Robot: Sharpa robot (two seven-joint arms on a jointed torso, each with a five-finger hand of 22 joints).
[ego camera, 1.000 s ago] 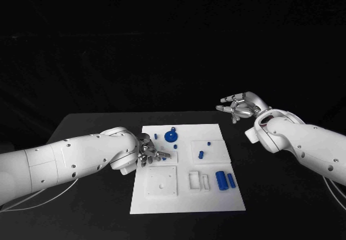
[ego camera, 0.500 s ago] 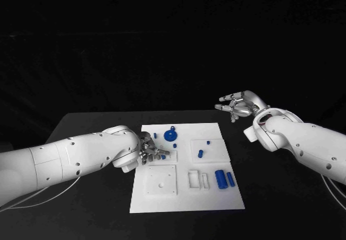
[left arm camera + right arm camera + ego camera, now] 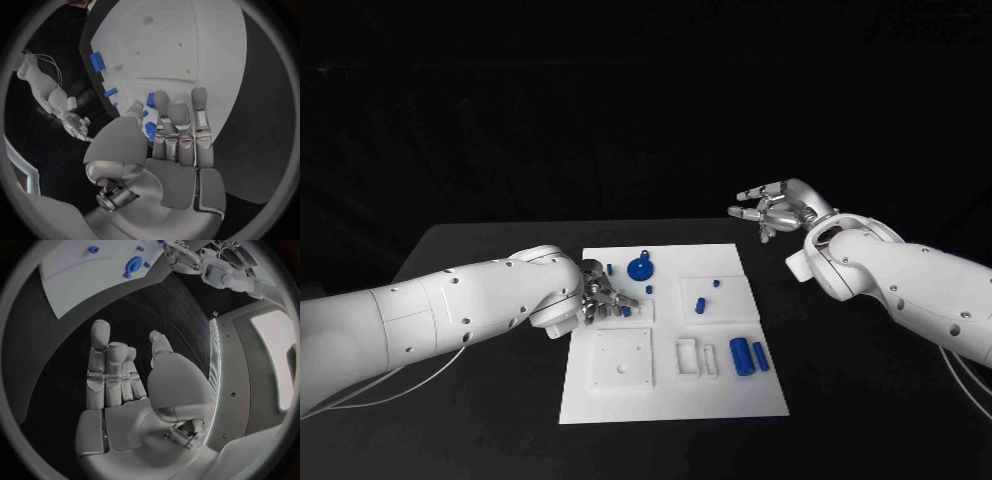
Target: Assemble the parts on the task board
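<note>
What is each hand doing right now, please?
Left hand: over the task board, fingers at a small blue part; a grip cannot be told.
Right hand: open, holding nothing.

The left arm (image 3: 444,310) reaches in from the side, its wrist bent so the left robot hand (image 3: 603,300) points toward the middle. In the left wrist view, that robot hand's fingers (image 3: 178,125) lie side by side, gently curved, with the thumb (image 3: 128,125) close beside them; whether they pinch anything cannot be told. The right arm (image 3: 906,285) is raised. The right robot hand (image 3: 773,212) is held up, its fingers (image 3: 109,367) bent, thumb apart, holding nothing.
</note>
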